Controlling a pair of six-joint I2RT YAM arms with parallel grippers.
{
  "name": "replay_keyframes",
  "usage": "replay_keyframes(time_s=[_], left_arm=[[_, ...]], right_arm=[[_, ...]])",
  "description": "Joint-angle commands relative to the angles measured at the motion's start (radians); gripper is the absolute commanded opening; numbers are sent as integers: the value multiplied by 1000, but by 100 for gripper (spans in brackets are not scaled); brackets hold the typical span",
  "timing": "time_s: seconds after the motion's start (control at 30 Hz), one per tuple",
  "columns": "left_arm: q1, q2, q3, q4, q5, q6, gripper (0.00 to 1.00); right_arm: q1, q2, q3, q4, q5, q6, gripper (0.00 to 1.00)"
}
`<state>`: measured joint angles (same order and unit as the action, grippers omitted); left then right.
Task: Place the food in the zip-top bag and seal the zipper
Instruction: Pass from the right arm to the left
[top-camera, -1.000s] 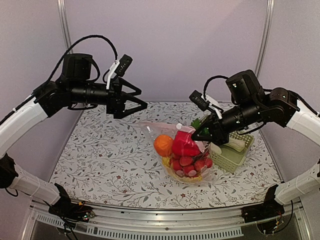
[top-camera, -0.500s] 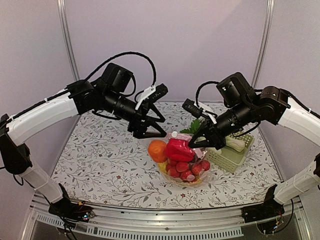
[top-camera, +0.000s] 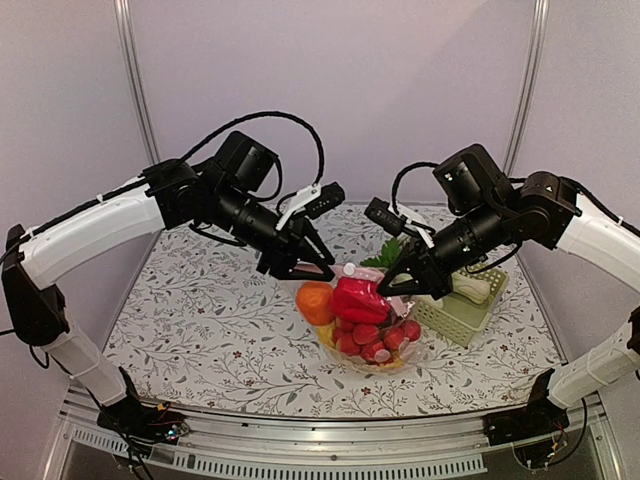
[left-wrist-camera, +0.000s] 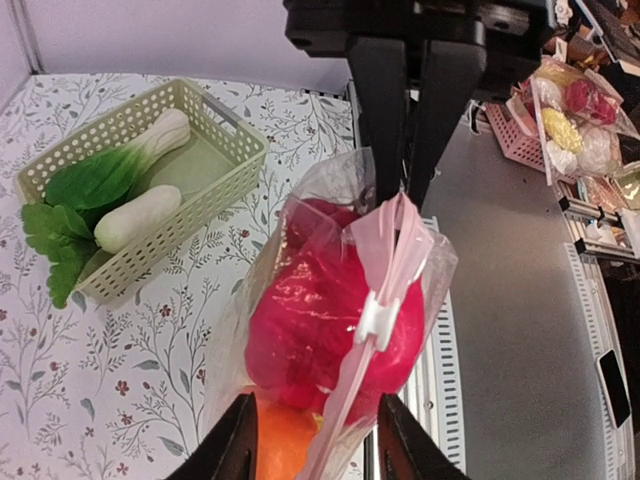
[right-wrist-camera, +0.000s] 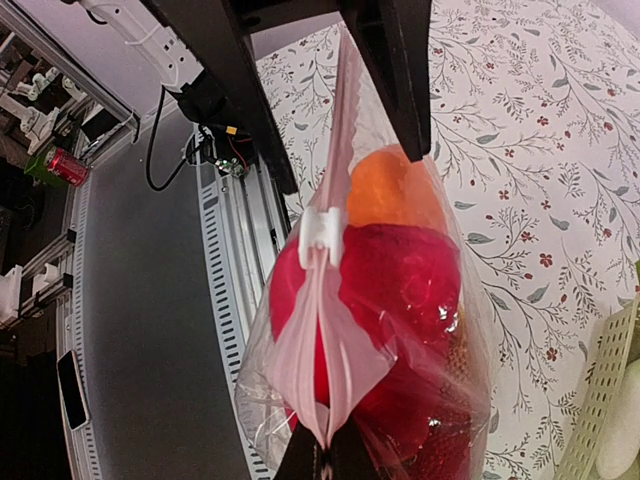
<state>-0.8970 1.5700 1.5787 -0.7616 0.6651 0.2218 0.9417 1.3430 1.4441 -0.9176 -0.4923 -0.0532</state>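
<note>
Center frame: the right gripper, jaws fully closed, is pinching 1 end of the zipper on the zip-top bag of food; the left gripper, half open, is straddling the other end.

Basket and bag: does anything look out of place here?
Yes. A white vegetable and a green-leafed vegetable lie in the green basket rather than in the bag with the other food. Green leaves spill over the basket's rim onto the table.
</note>
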Motion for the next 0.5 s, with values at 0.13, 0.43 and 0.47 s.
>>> replay_keyframes(time_s=[0.13,0.43,0.47], left_arm=[[-20,25,30,-46,-3,16,23],[-36,7,27,-30,0,2,0],[-37,3,25,-22,1,0,0]], right_arm=[[3,-17,16,-18,18,-10,0],[3,-65,36,25,124,27,48],[3,-76,43,34,133,31,57]])
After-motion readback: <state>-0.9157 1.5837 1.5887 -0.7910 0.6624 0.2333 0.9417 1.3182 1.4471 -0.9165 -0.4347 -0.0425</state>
